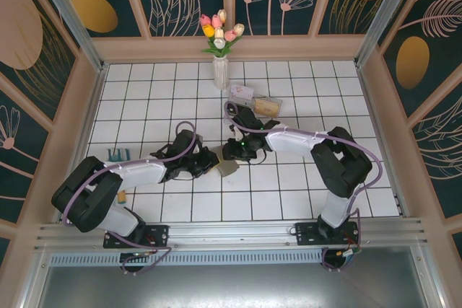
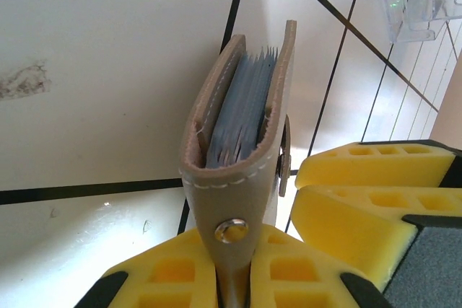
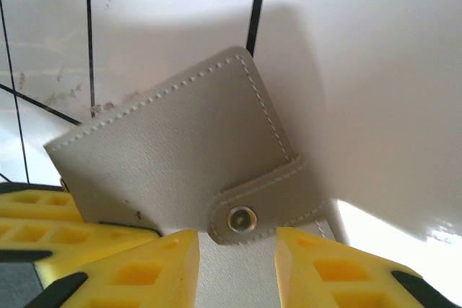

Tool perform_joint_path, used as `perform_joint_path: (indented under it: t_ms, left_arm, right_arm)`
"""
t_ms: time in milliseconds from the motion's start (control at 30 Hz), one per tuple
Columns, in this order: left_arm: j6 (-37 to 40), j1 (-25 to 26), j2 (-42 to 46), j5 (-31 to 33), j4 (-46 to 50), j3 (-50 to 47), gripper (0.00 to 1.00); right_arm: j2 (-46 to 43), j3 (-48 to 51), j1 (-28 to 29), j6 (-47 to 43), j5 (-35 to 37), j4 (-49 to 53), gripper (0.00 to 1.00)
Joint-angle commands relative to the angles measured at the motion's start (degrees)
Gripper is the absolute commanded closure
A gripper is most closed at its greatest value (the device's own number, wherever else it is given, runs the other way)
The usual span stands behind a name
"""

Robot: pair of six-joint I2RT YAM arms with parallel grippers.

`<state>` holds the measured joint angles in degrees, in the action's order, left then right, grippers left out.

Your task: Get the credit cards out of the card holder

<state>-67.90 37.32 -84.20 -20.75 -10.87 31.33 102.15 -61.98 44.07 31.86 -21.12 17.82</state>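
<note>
The card holder (image 1: pixel 228 169) is being held on edge near the middle of the tiled table (image 1: pixel 303 200), between the left gripper (image 1: pixel 208 164) and the right gripper (image 1: pixel 232 154). In the left wrist view, the left gripper (image 2: pixel 231 283) is pinching its spine, with the credit cards (image 2: pixel 242 106) showing as blue-grey edges between the panels. In the right wrist view, the right gripper (image 3: pixel 237 265) is keeping its fingers apart either side of the snapped tab (image 3: pixel 263 203) — whether they are touching it is unclear.

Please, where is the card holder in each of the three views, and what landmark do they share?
Top external: holder just below the picture's middle.
Left wrist: holder in the centre, edge-on, its near end clamped in the left pincer.
Right wrist: holder centre-left, flat face and snap tab showing.
Shared landmark: white tiles with dark lines.
</note>
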Motion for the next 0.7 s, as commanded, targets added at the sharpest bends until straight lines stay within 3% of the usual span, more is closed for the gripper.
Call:
perform_joint_path:
  t_ms: [0,400,667]
  left_arm:
    - [1.88,0.34,0.71,0.27,2.59,1.18,0.97]
    - [2.28,0.38,0.79,0.61,3.36,1.89,1.0]
    - [3.06,0.38,1.55,3.3,6.96,2.24,1.0]
  right_arm:
    - [1.59,-1.86,0.12,-0.1,-1.04,-0.95,0.63]
    - [4.49,-2.39,0.75,-1.34,3.77,2.16,0.65]
    - [3.48,-2.56,-0.07,0.05,17.4,8.14,0.7]
